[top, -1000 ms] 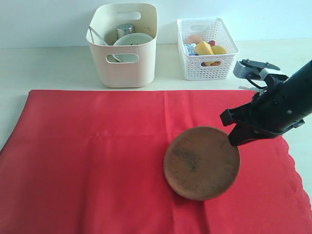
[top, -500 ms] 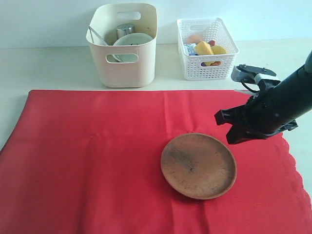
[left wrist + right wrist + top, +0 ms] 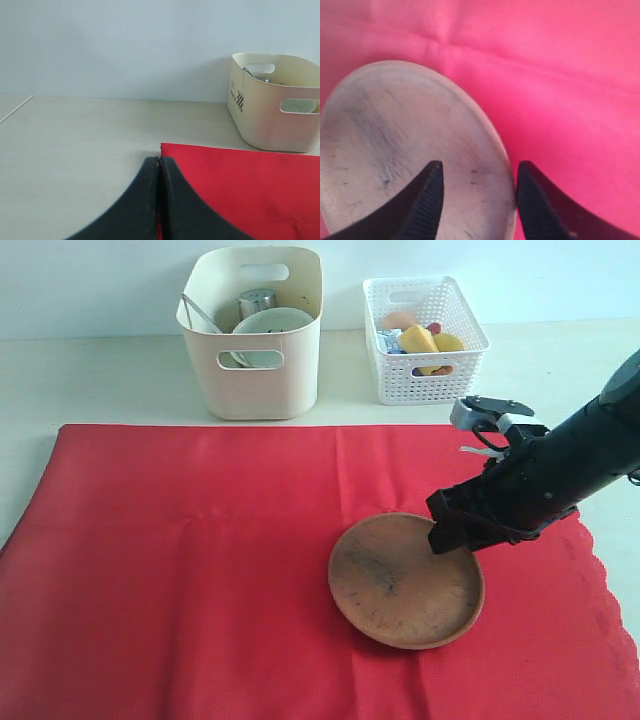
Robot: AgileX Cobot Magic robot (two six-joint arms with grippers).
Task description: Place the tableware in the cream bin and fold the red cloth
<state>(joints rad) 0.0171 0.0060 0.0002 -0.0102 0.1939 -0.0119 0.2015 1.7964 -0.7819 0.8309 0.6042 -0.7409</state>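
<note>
**Wooden plate (image 3: 395, 590) last dish outside the cream bin (image 3: 255, 380)**

Exterior view first: the round brown plate lies flat on the red cloth (image 3: 180, 570), well apart from the cream bin, out in front of it and off to its right. The bin already holds a steel cup (image 3: 257, 302) and a speckled bowl (image 3: 272, 320). The right gripper (image 3: 452, 540) is down at the edge of the plate that lies farthest to the right of the bin.

Over to the left wrist view: the left gripper (image 3: 159, 200) has its fingers pressed together with nothing between them, parked over the table near a cloth corner, with the bin off in the background.

Now the right wrist view, and here's the detail. The jaws stand apart and straddle the plate's rim, one finger over the bowl of the plate, the other out over the cloth. Nothing is clamped.

So the step in hand looks like picking up the plate, with the folding to come after. The next move calls for closing squarely on that thin rim, then lifting and carrying it across to the bin. A shallow bite could let the plate tip or slip.
</note>
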